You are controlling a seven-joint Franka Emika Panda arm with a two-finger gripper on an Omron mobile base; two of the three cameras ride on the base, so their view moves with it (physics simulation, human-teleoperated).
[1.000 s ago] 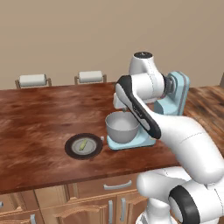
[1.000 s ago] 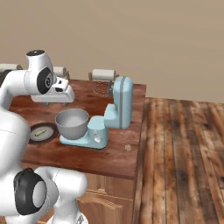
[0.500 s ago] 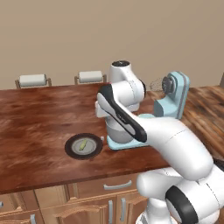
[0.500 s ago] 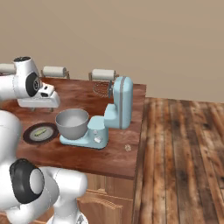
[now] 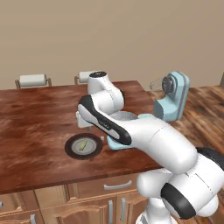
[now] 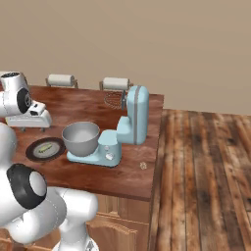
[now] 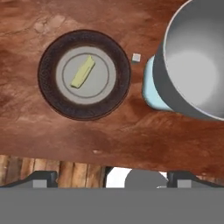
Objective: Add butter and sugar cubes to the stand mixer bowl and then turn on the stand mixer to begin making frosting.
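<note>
- The small pale yellow stick of butter (image 7: pixel 83 71) lies slanted on the grey centre of the flat dark round plate (image 7: pixel 50 98), on the reddish-brown wooden counter (image 7: pixel 87 140).
- One tiny whitish sugar cube (image 7: pixel 136 57) sits on the counter in the gap between the plate's rim and the round grey metal stand mixer bowl (image 7: pixel 192 65); I can pick out another cube to the right of the mixer base in the right base view.
- The bowl stands empty on the flat base of the light blue stand mixer (image 6: pixel 130 125), whose head and wire whisk (image 6: pixel 113 99) are tilted up and clear of the bowl.
- The gripper (image 6: pixel 34 117) hangs above the plate, fingers spread wide and holding nothing.
- The step in hand looks like picking up the butter. To do it well, centre the hand over the stick, turn the wrist so the fingers close across its narrow width rather than along its length, and come straight down until the tips nearly meet the plate.
- Close gently, since the stick may slide on the smooth plate, then lift well clear of the rim before crossing to the bowl.
- Keep away from the sugar cube on the way, as a brush could flick it off.
- Compared with a second ago, the arm has swung from over the bowl towards the plate, and the bowl is now uncovered in the right base view. Plate, butter and mixer have not moved.
</note>
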